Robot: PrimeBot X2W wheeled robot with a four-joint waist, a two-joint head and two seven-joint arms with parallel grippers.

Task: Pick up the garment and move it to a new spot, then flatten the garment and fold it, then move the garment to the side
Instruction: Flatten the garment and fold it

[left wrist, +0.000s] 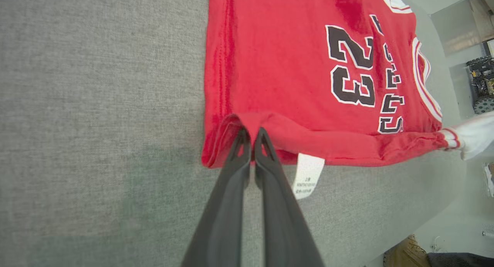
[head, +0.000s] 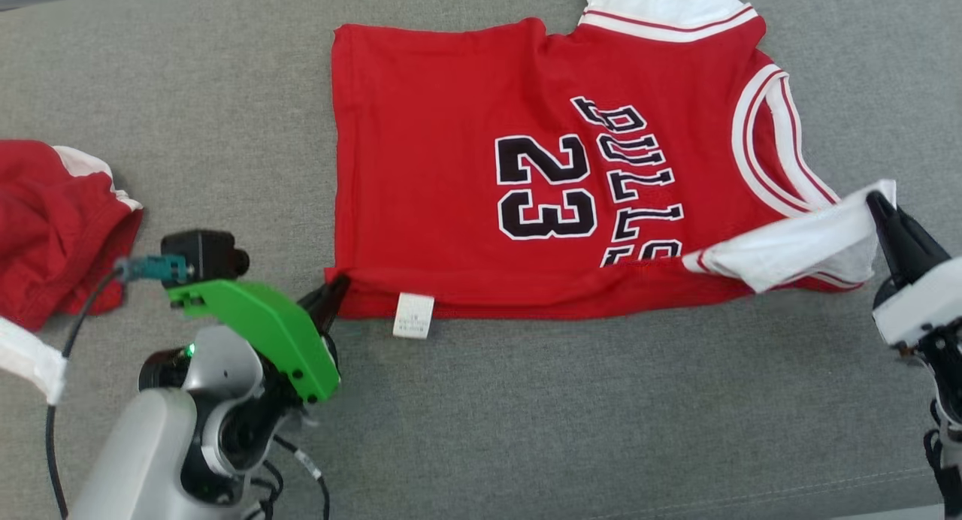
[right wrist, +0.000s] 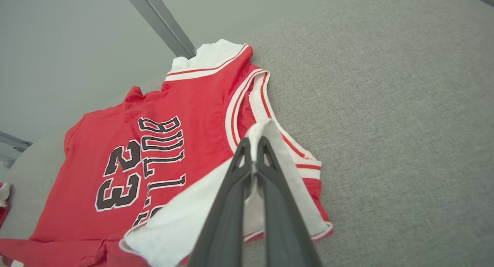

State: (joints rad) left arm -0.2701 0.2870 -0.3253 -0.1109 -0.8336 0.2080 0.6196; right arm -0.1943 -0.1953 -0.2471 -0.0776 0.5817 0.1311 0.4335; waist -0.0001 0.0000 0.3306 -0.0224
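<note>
There is one red jersey (head: 451, 167) spread on the grey cloth surface (head: 188, 92). A second, crumpled red garment (head: 52, 227) lies well apart from it at the robot's far left. The jersey carries one black "23" (head: 545, 185), one line of black lettering beside the number, two white sleeves and one white label (head: 413, 315) hanging out from its near edge. Two grippers are at work, one on each near corner.

The jersey lies in the middle of the surface with its long axis running left to right in the head view. Its hem is towards the robot's left and its neckline and sleeves towards the right. The print therefore sits sideways to the robot. The near long edge is doubled over into a narrow red roll.

The left arm comes up from the lower left, a pale forearm with a green bracket and a small camera on top, fingers aimed up and to the right. The left gripper (head: 334, 291) is pinched tight on the near hem corner; in the left wrist view the dark fingers (left wrist: 239, 151) meet with red cloth bunched around their tips.

The right gripper (head: 878, 204) enters from the right edge, fingers pointing up and slightly left. It is clamped on the tip of the near white sleeve (head: 797, 242), which is drawn across the red cloth.
</note>
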